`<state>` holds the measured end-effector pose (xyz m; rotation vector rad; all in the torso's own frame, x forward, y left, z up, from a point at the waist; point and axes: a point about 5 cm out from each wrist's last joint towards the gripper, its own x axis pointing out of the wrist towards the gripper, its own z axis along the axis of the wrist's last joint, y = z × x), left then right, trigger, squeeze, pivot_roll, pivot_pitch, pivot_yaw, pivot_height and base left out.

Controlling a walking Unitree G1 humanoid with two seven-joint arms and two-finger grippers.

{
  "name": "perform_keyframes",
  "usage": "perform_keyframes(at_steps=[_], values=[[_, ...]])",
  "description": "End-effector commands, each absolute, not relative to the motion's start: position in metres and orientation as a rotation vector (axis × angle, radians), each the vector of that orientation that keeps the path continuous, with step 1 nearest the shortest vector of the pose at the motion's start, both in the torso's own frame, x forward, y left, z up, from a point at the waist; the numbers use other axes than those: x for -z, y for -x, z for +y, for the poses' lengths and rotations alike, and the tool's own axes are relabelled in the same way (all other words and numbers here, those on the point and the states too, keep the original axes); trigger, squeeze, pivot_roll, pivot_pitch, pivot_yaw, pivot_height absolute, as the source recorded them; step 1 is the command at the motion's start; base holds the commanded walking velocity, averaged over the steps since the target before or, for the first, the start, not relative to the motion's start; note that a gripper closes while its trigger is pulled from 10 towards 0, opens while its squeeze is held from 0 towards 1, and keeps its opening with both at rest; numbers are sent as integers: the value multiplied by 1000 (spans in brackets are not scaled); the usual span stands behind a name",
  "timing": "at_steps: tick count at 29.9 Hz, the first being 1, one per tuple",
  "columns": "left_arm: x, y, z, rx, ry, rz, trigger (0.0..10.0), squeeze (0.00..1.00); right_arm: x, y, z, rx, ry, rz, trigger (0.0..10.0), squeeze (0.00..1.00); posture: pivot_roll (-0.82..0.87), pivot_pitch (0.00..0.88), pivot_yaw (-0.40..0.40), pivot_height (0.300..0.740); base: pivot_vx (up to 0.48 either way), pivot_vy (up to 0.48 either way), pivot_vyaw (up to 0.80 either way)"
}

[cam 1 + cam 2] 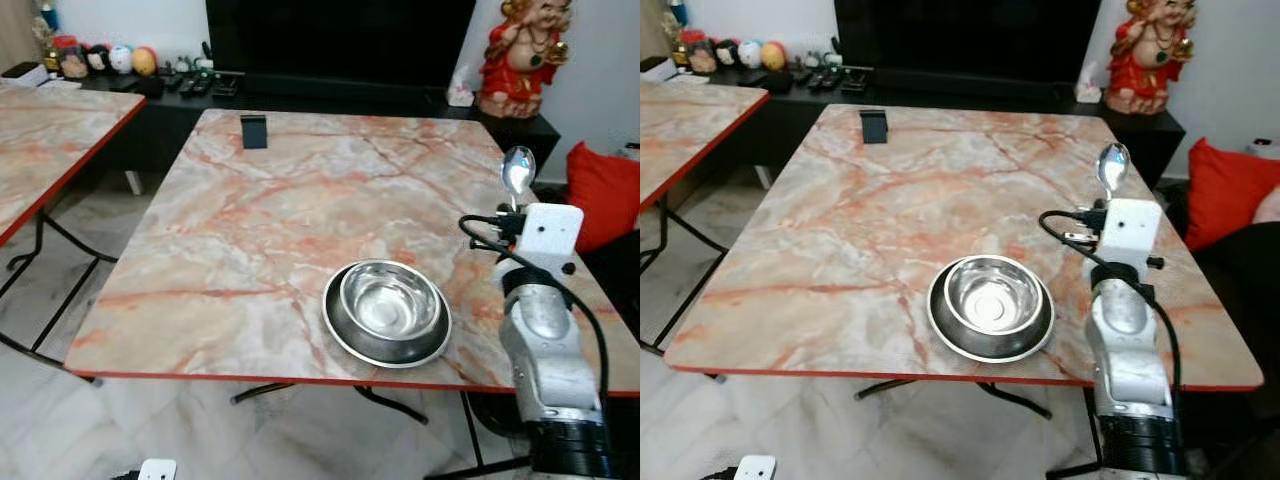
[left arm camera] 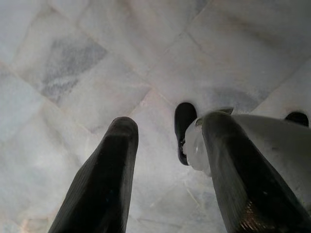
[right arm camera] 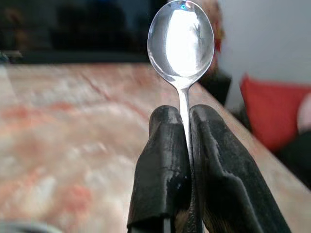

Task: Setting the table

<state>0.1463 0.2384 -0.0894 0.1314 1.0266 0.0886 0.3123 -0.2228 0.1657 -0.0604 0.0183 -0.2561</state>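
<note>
A steel bowl [image 1: 390, 298] sits inside a steel plate [image 1: 345, 335] near the front edge of the marble table [image 1: 250, 230]. To its right, my right gripper [image 3: 183, 119] is shut on the handle of a metal spoon [image 3: 181, 41], holding it upright with the spoon bowl [image 1: 517, 170] above the white wrist block, over the table's right side. My left gripper [image 2: 165, 131] hangs low over the tiled floor with its fingers apart and nothing between them.
A small black stand [image 1: 254, 131] is at the table's far edge. A second marble table [image 1: 50, 130] stands to the left. Behind are a dark TV cabinet [image 1: 330, 95] with remotes, a red figurine [image 1: 520, 50], and a red cushion [image 1: 605, 190] at right.
</note>
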Motion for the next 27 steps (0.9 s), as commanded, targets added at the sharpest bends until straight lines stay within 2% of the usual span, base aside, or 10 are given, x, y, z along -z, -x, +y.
perform_keyframes(at_steps=[1, 6, 8, 27], values=[[89, -148, 238, -81, -145, 1034, 10000, 0, -158, -303, -225, 233, 33, 100, 10000, 0, 7, 0, -51, 728, 0, 0, 0], [89, -149, 237, -78, -146, 1036, 10000, 0, -132, -295, -224, 187, 14, 244, 10000, 0, 1, 0, -44, 728, 0, 0, 0], [89, -149, 237, -76, -146, 1035, 10000, 0, -117, -290, -221, 169, -58, 325, 10000, 0, -4, 0, -42, 728, 0, 0, 0], [92, -145, 233, -59, -161, 1049, 10000, 0, -89, -294, -231, 101, -47, 505, 10000, 0, 4, 0, -54, 728, 0, 0, 0]])
